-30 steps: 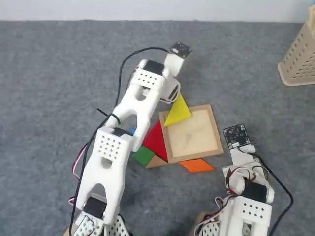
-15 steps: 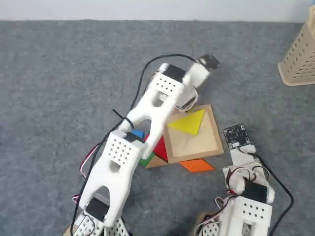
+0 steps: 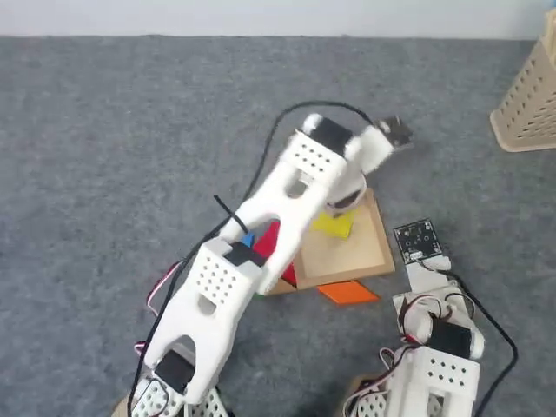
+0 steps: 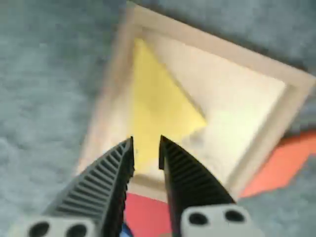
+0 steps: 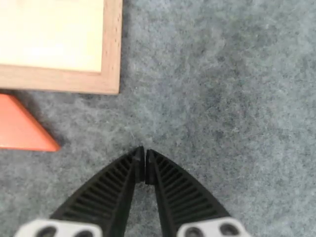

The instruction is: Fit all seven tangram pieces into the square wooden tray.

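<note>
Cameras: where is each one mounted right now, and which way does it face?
High view: fixed off the arms, looking down over the table; both arms show, the left arm over the wooden tray.
Left wrist view: on the left wrist, looking down past the left gripper at the yellow piece in the tray.
Right wrist view: on the right wrist, looking down past the right gripper at the table beside a tray corner.
Shared: all three show the tray and the orange piece.

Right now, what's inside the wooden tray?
A yellow triangle lies inside the tray, beside one wall. The rest of the floor in view is bare wood. The left gripper hangs above the triangle's end, hiding a bit of the tray beneath it.
</note>
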You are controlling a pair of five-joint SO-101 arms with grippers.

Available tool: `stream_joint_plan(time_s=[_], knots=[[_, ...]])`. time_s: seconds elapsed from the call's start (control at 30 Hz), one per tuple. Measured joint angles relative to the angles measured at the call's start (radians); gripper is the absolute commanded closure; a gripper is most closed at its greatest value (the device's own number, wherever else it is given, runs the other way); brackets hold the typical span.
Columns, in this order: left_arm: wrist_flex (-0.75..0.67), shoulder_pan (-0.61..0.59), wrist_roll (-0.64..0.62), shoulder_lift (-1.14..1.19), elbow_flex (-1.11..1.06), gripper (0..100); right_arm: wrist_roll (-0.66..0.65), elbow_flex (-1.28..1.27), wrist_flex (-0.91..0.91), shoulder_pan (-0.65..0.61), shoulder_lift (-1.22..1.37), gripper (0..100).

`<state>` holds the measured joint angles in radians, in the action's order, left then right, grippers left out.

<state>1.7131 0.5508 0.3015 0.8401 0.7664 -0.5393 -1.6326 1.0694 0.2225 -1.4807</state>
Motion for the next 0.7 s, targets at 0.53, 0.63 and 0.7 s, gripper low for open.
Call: stream_joint_plan(time_s=[0.53, 0.63, 0.7], knots=[[-0.443, -0.035, -0.003, -0.209, -0.545, 92, 0.0, 0.0, 0.0, 0.0, 0.0, 98.9], [-0.476, -0.095, 0.021, -0.212, -0.551, 92, 0.0, 0.0, 0.0, 0.0, 0.0, 98.9], [-0.489, -0.133, 0.041, -0.207, -0.562, 92, 0.0, 0.0, 0.0, 0.0, 0.0, 98.9]])
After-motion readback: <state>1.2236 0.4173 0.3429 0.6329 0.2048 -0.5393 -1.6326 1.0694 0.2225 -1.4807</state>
